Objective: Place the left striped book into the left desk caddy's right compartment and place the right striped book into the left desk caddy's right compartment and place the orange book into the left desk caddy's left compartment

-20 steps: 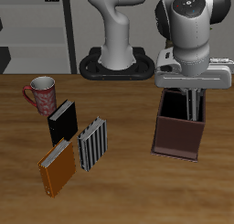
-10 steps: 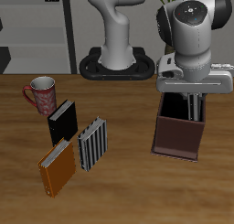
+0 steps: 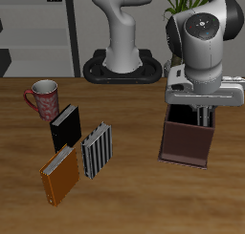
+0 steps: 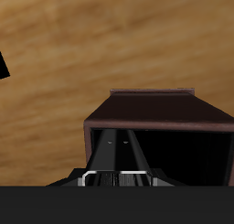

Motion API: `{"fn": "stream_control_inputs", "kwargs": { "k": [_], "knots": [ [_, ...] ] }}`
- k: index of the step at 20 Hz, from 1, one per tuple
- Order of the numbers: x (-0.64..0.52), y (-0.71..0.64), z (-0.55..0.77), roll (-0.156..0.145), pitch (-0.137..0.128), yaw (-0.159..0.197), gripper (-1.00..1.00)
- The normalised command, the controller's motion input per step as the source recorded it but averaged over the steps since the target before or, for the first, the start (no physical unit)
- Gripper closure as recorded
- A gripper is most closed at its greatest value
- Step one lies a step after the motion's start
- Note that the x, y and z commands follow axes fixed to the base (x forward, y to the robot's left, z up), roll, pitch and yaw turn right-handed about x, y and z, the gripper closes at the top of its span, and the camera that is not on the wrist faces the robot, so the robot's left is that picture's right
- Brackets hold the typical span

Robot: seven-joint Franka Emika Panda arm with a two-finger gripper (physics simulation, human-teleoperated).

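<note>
Nearest the desk's (image 3: 124, 204) front edge stands the orange book (image 3: 59, 175), upright and untouched, with one striped book (image 3: 97, 150) just beside it and slightly farther back, both well apart from the caddy, so both likely still await pickup. Farther back, the right desk caddy (image 3: 188, 140) stands with the pincer (image 3: 202, 112) hanging over its opening, fingers reaching down inside, probably to deliver a book; whether they are spread or pinching cannot be told.

Simulated office — wooden desk (image 3: 134, 195), books, mug (image 3: 43, 97), shelving (image 3: 38, 32).
</note>
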Motion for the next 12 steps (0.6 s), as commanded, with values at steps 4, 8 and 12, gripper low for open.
{"fn": "stream_control_inputs", "kwargs": {
  "k": [4, 8, 12],
  "knots": [
    [0.04, 0.01, -0.17, 0.007, 0.023, -0.003, 1.0],
    [0.03, 0.04, -0.24, 0.008, 0.039, -0.004, 1.0],
    [0.05, 0.03, -0.1, 0.029, 0.03, -0.009, -1.0]
  ]
}}
